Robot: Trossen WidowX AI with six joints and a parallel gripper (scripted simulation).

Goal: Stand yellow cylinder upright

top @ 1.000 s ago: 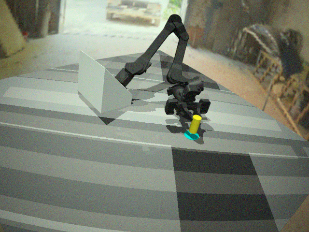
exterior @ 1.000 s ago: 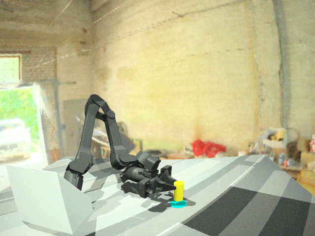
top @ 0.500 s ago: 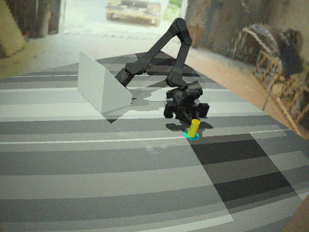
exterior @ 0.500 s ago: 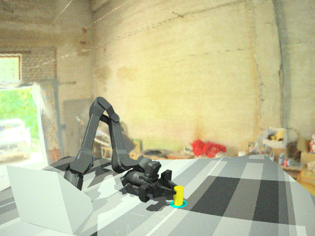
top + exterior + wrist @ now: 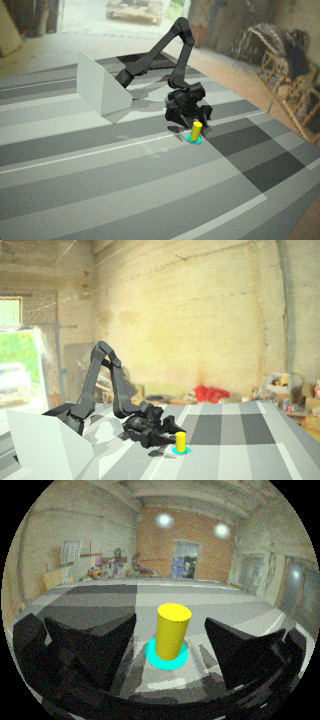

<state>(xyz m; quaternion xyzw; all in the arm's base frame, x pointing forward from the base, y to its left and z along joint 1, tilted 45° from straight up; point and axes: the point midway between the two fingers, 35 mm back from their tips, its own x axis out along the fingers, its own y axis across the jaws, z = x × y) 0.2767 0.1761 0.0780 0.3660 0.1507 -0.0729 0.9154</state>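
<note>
The yellow tall cylinder (image 5: 196, 131) (image 5: 180, 441) (image 5: 172, 631) stands upright on the cyan circle (image 5: 189, 139) (image 5: 174, 451) (image 5: 155, 656) on the striped table. My gripper (image 5: 195, 120) (image 5: 173, 433) (image 5: 172, 619) is low over the table, just behind the cylinder, with its fingers spread wide. In the wrist view both dark fingers stand clear of the cylinder on either side, and none touches it.
A light grey wedge-shaped block (image 5: 99, 89) (image 5: 43, 446) stands on the table to the left of the arm's base. The table's right edge (image 5: 289, 124) runs well away from the circle in the top view.
</note>
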